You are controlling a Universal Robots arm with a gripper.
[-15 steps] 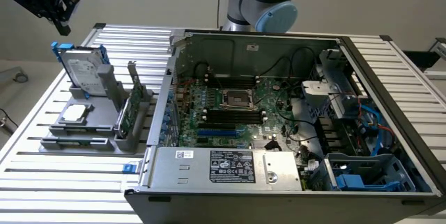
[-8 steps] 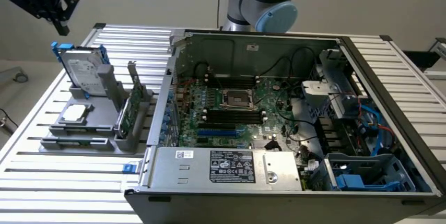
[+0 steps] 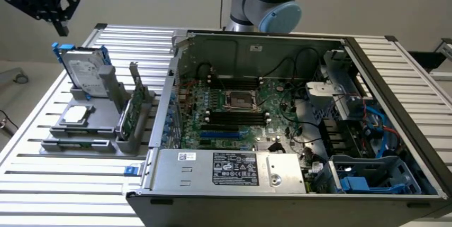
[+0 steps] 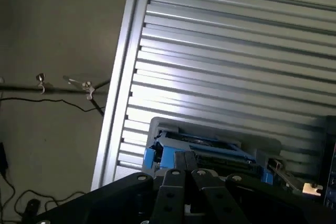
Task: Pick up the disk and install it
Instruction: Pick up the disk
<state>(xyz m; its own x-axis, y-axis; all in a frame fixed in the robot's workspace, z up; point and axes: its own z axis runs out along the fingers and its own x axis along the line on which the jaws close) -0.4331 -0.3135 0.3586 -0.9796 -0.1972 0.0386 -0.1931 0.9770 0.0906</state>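
Gripper closed, empty, above grey holder; disk upright in holder, just below fingertips.

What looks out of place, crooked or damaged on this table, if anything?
Nothing stands out. The disk stands on edge in the grey holder, the green card stands in its slot alongside, and the open computer case shows no loose or spilled parts. The gripper hangs above the disk, shut and empty.
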